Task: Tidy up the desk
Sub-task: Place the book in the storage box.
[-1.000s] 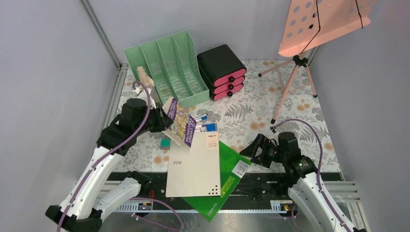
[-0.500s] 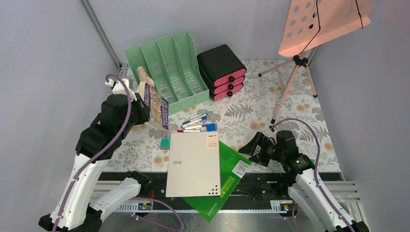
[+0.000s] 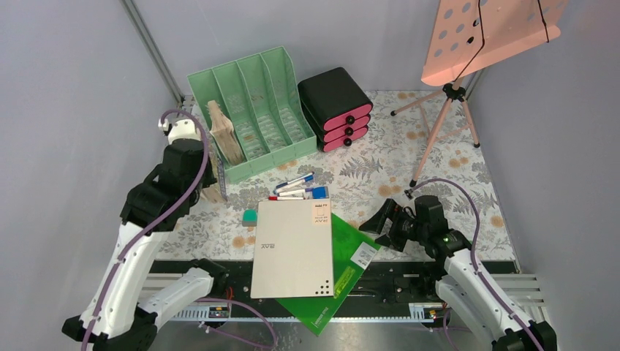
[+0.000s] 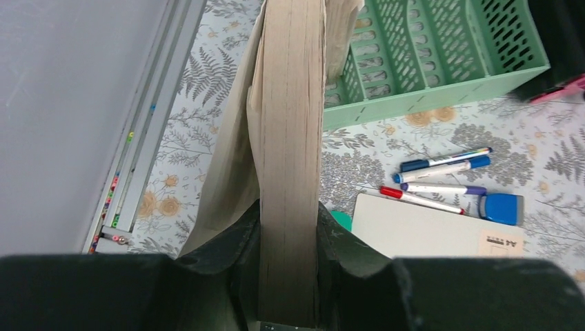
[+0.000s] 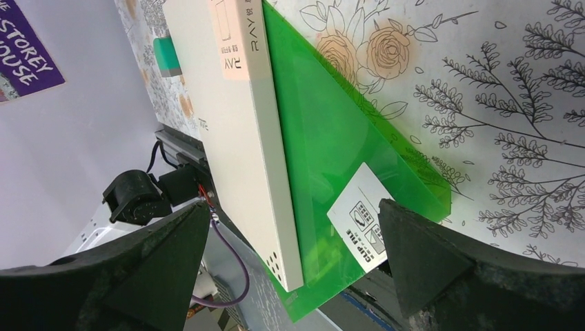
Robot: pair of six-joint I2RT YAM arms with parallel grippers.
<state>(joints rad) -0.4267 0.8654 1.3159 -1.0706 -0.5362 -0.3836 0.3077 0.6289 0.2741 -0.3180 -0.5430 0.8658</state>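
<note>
The desk (image 3: 439,183) is a tabletop under a pale cloth with ferns and flowers. My left gripper (image 3: 210,174) is shut on a thick book (image 3: 224,137) and holds it edge-on at the left end of the mint-green file rack (image 3: 270,102). In the left wrist view the book's tan page edges (image 4: 290,131) run up from between the jaws of my left gripper (image 4: 288,276). My right gripper (image 3: 380,219) stands open and empty just right of the green clip file (image 3: 351,267). In the right wrist view, that gripper (image 5: 296,255) has the file (image 5: 331,145) and a white box (image 5: 234,117) between its fingers.
Several markers (image 3: 295,186) and a blue eraser (image 3: 316,192) lie behind the white box (image 3: 292,245). A small green eraser (image 3: 250,216) sits to its left. A black drawer box (image 3: 335,108) stands beside the rack. A pink music stand (image 3: 490,33) on tripod legs (image 3: 437,135) fills the back right.
My left arm carried the book left and back from above the markers to the rack's left end, turning it edge-on. The right gripper stayed about where it was, still open.
</note>
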